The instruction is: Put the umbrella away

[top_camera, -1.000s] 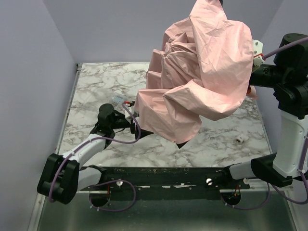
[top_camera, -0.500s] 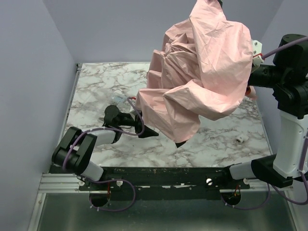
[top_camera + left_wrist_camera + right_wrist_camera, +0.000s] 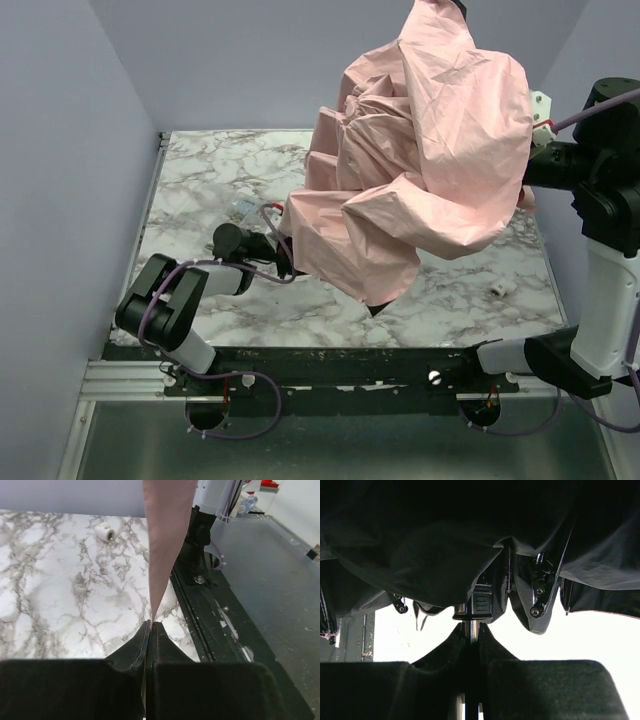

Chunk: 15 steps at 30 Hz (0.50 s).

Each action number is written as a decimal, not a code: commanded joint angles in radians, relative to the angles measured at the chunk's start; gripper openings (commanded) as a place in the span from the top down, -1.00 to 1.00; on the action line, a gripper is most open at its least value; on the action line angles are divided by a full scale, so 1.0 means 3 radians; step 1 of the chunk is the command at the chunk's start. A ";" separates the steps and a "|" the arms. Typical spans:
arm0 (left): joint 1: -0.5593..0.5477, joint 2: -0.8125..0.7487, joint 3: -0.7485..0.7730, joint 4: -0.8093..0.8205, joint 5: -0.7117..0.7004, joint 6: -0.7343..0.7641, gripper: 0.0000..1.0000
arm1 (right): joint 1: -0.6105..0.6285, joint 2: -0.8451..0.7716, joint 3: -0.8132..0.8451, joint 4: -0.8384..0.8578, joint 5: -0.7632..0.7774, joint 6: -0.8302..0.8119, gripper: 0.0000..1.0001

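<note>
The umbrella (image 3: pixel 425 150) hangs half-collapsed above the table's right half, its pale pink canopy billowing down toward the marble. My left gripper (image 3: pixel 289 264) reaches in low from the left to the canopy's lower left edge. In the left wrist view that gripper (image 3: pixel 150 625) is shut on a thin fold of the pink fabric (image 3: pixel 167 535), which rises straight up from the tips. My right gripper (image 3: pixel 472 630) is shut on the slim metal shaft (image 3: pixel 474 625) just below the black runner (image 3: pixel 481 602). In the top view the canopy hides the right fingers.
A small white cylinder (image 3: pixel 500 288) lies on the marble at the right, also visible in the left wrist view (image 3: pixel 105 532). A clear packet (image 3: pixel 243 208) lies left of the canopy. The black mounting rail (image 3: pixel 350 365) runs along the near table edge. Walls enclose the left and back.
My left gripper has gone from open to shut, pinching the canopy's edge. The left arm's elbow has moved forward and to the right. The umbrella has shifted slightly to the right.
</note>
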 commanded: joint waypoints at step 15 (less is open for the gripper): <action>0.0134 -0.0587 0.1364 -0.4967 -0.1004 0.4169 1.00 | 0.0066 -0.0192 -0.0395 -0.0800 -0.0551 -0.0668 1.00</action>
